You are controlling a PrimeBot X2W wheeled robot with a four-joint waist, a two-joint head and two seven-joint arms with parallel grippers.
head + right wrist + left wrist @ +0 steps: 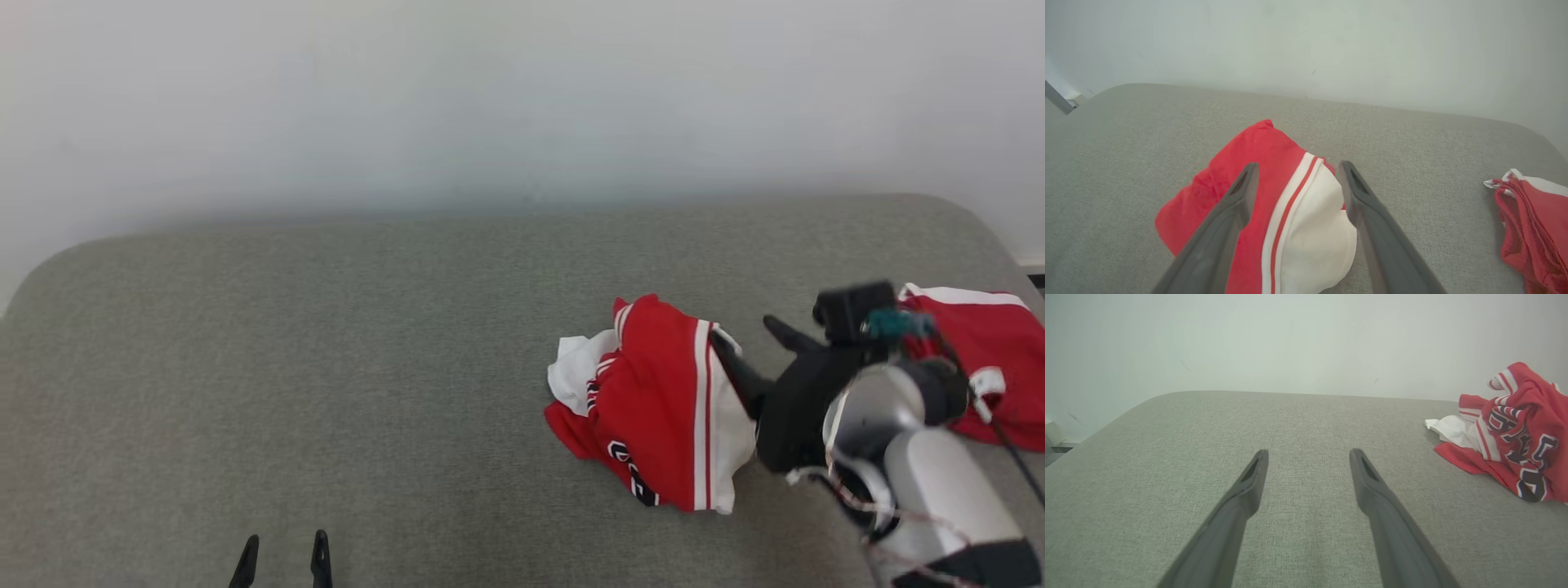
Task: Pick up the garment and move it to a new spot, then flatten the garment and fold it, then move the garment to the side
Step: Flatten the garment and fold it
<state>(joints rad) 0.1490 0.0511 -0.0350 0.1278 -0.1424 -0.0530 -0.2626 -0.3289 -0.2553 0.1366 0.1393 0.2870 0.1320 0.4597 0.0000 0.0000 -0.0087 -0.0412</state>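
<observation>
Red garment (1523, 396): lettering (1515, 435) faces gaping left claw (1308, 453), stripes (1282, 228) face gaping right claw (1295, 165).

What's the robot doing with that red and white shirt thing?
The robot's right gripper hovers open just over the crumpled red-and-white garment on the grey cushion, and has not gripped it yet. The left gripper is open too, well away from it. Another red garment lies further right.

A grey fabric surface (326, 367) meets a pale wall (490, 98).
</observation>
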